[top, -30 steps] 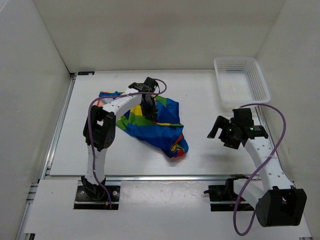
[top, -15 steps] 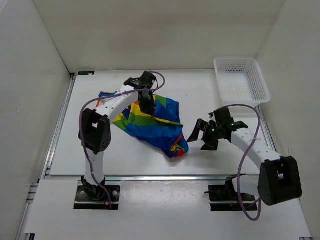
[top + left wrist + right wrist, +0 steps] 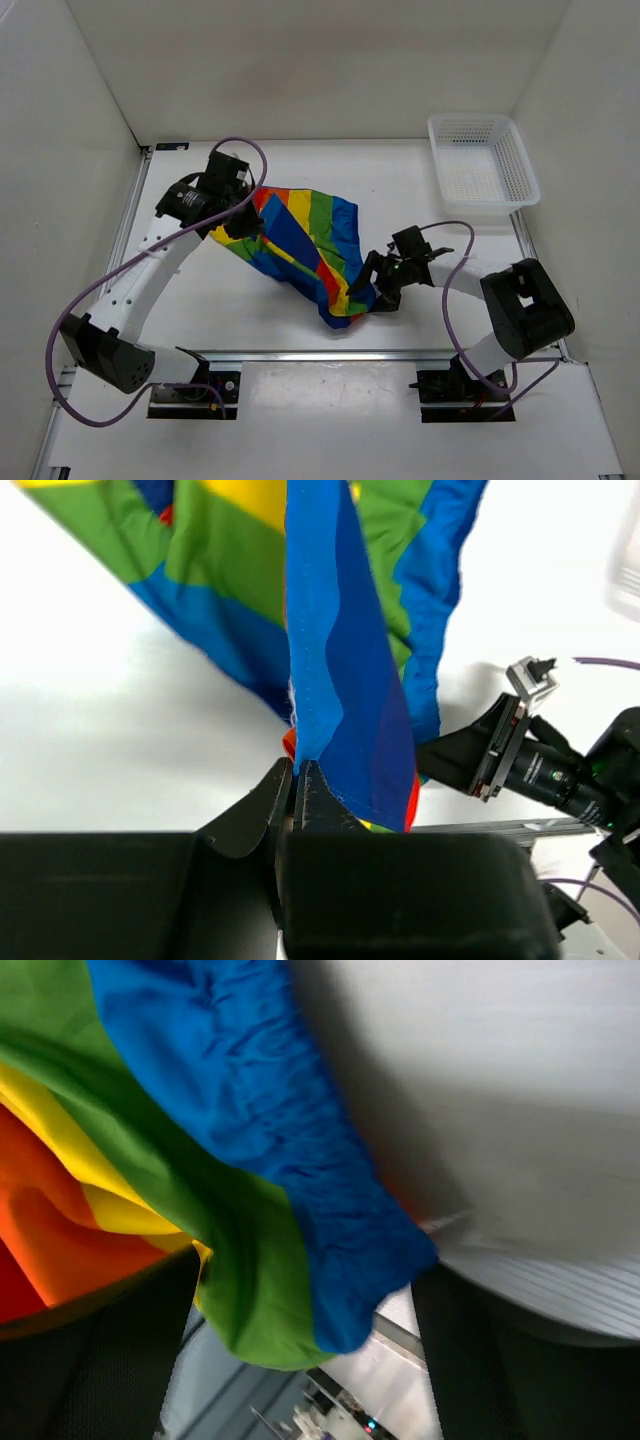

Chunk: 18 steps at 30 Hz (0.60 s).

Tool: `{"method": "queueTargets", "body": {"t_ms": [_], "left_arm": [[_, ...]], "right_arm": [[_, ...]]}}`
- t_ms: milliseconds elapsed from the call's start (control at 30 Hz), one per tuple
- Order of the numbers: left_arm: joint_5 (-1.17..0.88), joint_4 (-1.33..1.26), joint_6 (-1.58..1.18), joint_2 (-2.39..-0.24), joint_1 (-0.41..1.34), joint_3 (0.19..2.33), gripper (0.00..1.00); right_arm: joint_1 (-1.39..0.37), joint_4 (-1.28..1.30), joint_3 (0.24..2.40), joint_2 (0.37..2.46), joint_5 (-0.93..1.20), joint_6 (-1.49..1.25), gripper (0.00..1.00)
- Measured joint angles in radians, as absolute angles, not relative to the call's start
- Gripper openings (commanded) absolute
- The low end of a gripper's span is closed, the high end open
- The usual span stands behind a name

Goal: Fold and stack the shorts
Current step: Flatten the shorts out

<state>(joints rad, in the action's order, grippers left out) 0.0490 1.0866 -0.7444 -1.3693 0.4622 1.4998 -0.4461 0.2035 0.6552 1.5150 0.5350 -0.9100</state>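
Fingers of the left gripper (image 3: 292, 780): pinching together on a blue edge of the shorts (image 3: 300, 235).
Fingers of the right gripper (image 3: 372, 284): standing wide apart, with the bunched blue and green end of the shorts lying between them.
Shorts: spreading across the middle of the table (image 3: 200, 310), reaching from one gripper to the other.
Basket (image 3: 483, 165): sitting at the far right corner, well apart from the shorts.

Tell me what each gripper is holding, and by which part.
The left gripper pinches the shorts by a blue stitched edge. The right gripper holds nothing; it is open around the shorts' blue gathered edge.
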Motion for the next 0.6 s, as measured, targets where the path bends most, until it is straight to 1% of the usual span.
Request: {"method": "queueTargets", "body": {"t_ms": [33, 67, 100, 133, 167, 200, 267, 300, 367, 433, 567, 600], "left_arm": [[0.052, 1.099, -0.75, -1.354, 0.462, 1.485, 0.1], [0.056, 1.108, -0.754, -1.343, 0.463, 1.472, 0.1], [0.062, 1.116, -0.759, -1.335, 0.462, 1.465, 0.1], [0.066, 1.128, -0.761, -1.332, 0.46, 1.462, 0.1], [0.072, 1.137, -0.761, -1.331, 0.458, 1.463, 0.1], [0.075, 1.142, -0.759, -1.331, 0.453, 1.464, 0.1], [0.082, 1.153, -0.744, -1.333, 0.431, 1.475, 0.1], [0.085, 1.16, -0.727, -1.34, 0.409, 1.494, 0.1], [0.097, 1.174, -0.688, -1.376, 0.351, 1.563, 0.1], [0.105, 1.187, -0.64, -1.462, 0.279, 1.717, 0.1], [0.106, 1.205, -0.566, -1.698, 0.148, 2.141, 0.1], [0.097, 1.195, -0.552, -1.734, 0.118, 2.225, 0.1]], "right_arm": [[-0.461, 0.197, 0.662, 1.527, 0.537, -0.92, 0.47], [-0.474, 0.188, 0.669, 1.536, 0.54, -0.925, 0.33], [-0.482, 0.184, 0.679, 1.543, 0.54, -0.94, 0.21], [-0.487, 0.187, 0.693, 1.548, 0.535, -0.948, 0.06], [-0.486, 0.201, 0.713, 1.551, 0.526, -0.95, 0.02], [-0.48, 0.22, 0.736, 1.552, 0.513, -0.946, 0.0], [-0.452, 0.29, 0.822, 1.559, 0.481, -0.924, 0.0], [-0.425, 0.322, 0.888, 1.569, 0.467, -0.907, 0.0], [-0.359, 0.41, 1.09, 1.626, 0.446, -0.865, 0.0], [-0.294, 0.465, 1.365, 1.725, 0.429, -0.811, 0.0], [-0.208, 0.612, 2.022, 1.962, 0.423, -0.717, 0.0], [-0.196, 0.619, 2.136, 1.987, 0.414, -0.695, 0.0]]}}
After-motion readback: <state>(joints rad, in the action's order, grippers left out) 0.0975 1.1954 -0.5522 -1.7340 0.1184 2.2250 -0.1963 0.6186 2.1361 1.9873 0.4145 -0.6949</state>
